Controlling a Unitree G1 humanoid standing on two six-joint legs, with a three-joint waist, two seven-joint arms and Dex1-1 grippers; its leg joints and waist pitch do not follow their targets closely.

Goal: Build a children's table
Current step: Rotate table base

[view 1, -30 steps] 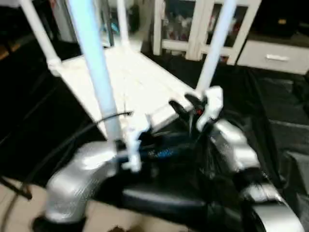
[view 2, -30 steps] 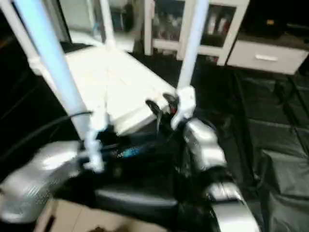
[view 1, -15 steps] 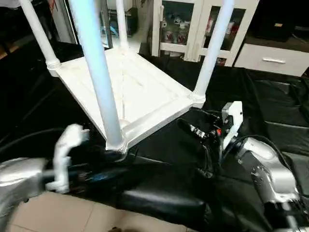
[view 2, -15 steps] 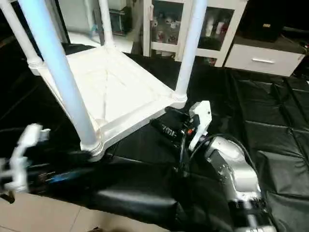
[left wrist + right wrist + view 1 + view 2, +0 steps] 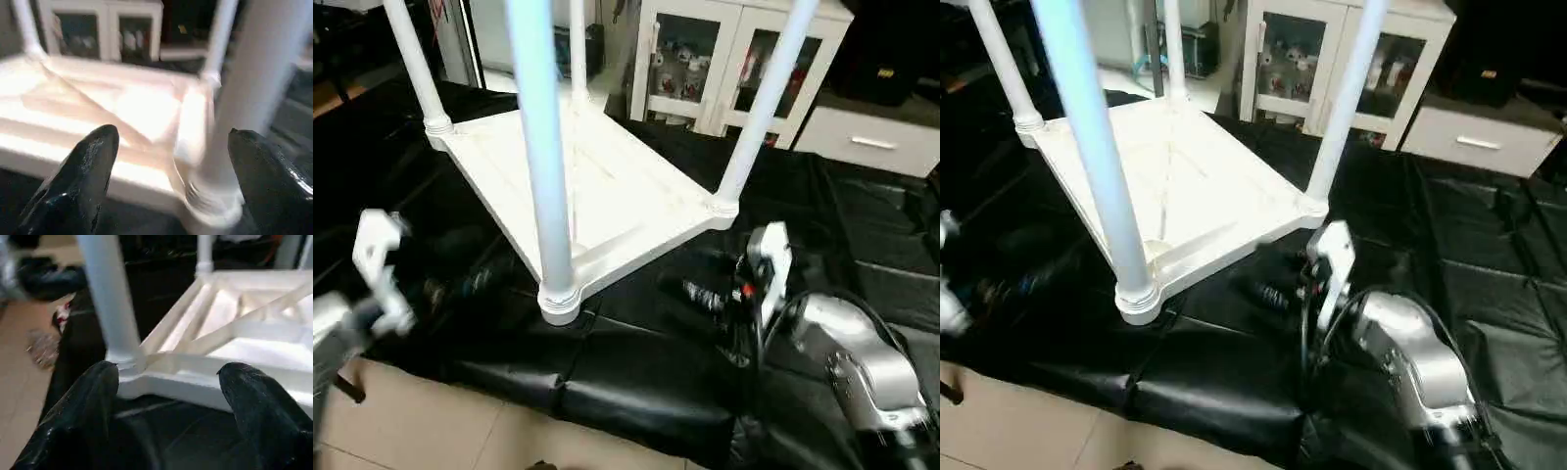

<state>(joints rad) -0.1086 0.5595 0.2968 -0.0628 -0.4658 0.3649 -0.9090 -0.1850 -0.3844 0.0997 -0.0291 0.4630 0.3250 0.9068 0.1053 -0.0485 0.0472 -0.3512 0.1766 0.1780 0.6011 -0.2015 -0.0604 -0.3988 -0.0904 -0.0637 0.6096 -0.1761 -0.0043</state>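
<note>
Children's table [image 5: 597, 186] upside down on the black mat [image 5: 636, 382], all four legs up

Nearest leg [image 5: 543, 166] stands in its corner socket; left gripper [image 5: 168, 161] gapes wide, holding nothing, just beside that corner; right gripper [image 5: 168, 396] spread and empty, near the right-hand corner; white cabinet [image 5: 724, 59] stands behind the table
</note>
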